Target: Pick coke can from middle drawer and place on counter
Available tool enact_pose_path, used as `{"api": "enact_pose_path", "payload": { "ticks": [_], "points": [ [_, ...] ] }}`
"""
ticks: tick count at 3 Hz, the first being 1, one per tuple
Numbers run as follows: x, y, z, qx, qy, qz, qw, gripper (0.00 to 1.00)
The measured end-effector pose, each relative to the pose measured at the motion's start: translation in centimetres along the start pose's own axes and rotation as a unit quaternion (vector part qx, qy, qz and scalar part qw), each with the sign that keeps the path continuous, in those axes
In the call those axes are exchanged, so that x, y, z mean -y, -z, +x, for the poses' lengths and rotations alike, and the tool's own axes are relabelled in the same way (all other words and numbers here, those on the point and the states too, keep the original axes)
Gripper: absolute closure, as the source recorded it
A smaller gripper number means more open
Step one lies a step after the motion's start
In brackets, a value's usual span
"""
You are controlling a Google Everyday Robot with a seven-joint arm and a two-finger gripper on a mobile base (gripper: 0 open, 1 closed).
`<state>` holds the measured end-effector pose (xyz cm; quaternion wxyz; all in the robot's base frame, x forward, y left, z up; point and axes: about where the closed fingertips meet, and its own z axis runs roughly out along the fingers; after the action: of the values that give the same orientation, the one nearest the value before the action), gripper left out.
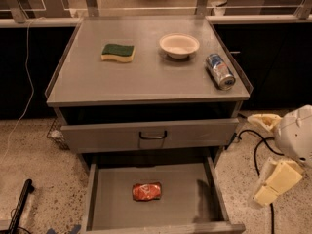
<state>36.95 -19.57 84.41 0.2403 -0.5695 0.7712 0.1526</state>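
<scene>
The coke can (146, 191), red-orange, lies on its side on the grey floor of the pulled-out middle drawer (185, 199), left of its centre. The counter (146, 77) is the flat grey cabinet top above it. My gripper (278, 169), white with cream-coloured parts, hangs at the right edge of the view, beside the cabinet and to the right of the open drawer. It is well apart from the can and holds nothing that shows.
On the counter lie a green and yellow sponge (118, 52), a white bowl (179, 45) and a blue and silver can (220, 70) on its side near the right rim. A drawer front with a dark handle (152, 136) sticks out above the open drawer. A black cable (253, 152) runs over the floor at the right.
</scene>
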Motion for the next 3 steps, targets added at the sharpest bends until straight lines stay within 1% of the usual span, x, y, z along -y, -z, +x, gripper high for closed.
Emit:
{"api": "enact_pose_path", "payload": {
  "ticks": [1,2,3],
  "points": [
    [0.0,0.0,0.0,0.000,0.000,0.000,1.0000,0.00],
    [-1.3,-2.8,-1.1,0.039,0.013,-0.020,0.9989,0.00],
    [-3.3,-7.9,-2.8,0.097,0.021,-0.057,0.9934,0.00]
  ]
}}
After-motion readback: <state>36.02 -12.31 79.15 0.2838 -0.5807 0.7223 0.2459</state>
